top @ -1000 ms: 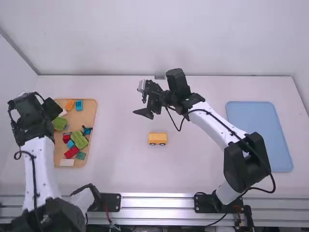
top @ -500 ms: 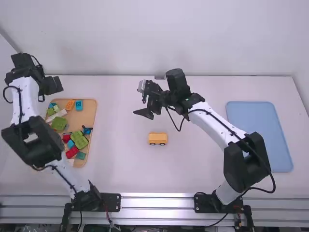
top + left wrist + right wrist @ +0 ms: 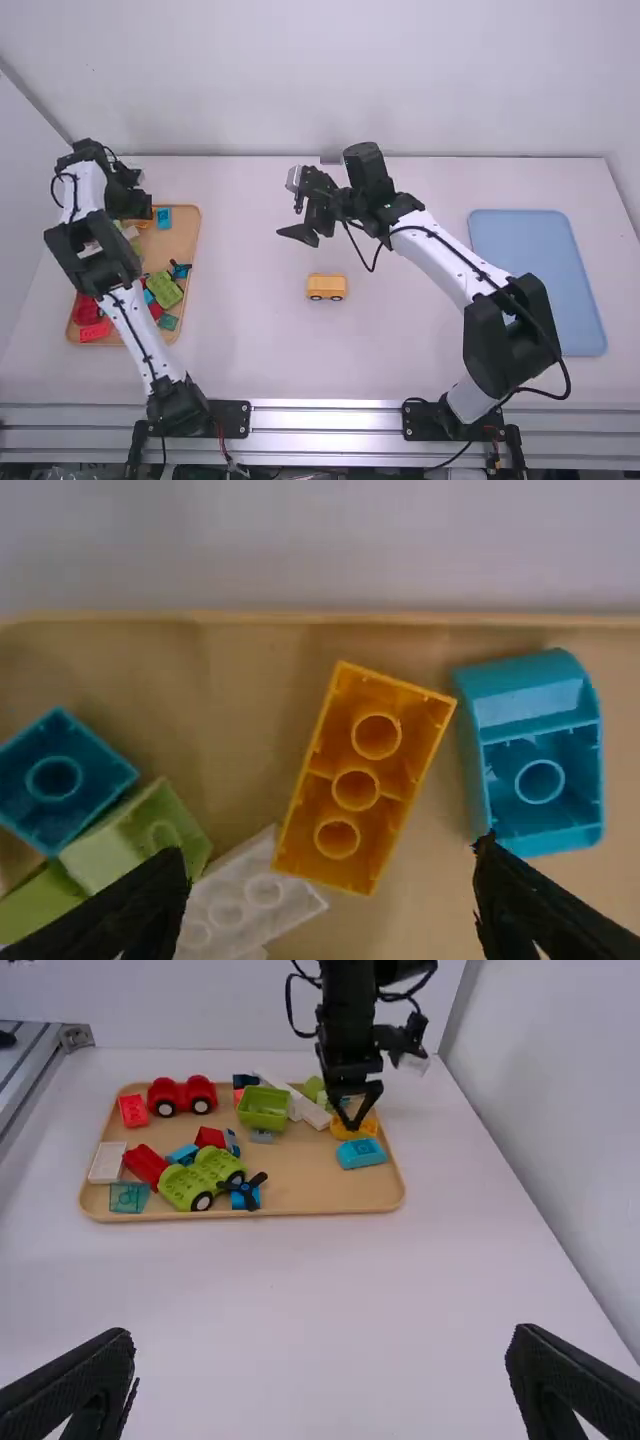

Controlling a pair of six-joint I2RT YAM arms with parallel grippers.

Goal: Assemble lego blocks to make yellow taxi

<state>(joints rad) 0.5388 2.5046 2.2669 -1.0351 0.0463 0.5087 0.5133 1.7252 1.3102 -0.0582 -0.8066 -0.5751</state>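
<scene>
Holds left fingers spread above the orange brick in the tray, right fingers spread too. Has yellow wheeled body on desk, apparently part-built; likely needs topping off.

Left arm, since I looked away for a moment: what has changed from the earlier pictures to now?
The left claw first moved away, past the tray's far-left corner, then came back rightward; it now hangs open over the orange block. The right arm, yellow car and blue board stayed put.
</scene>
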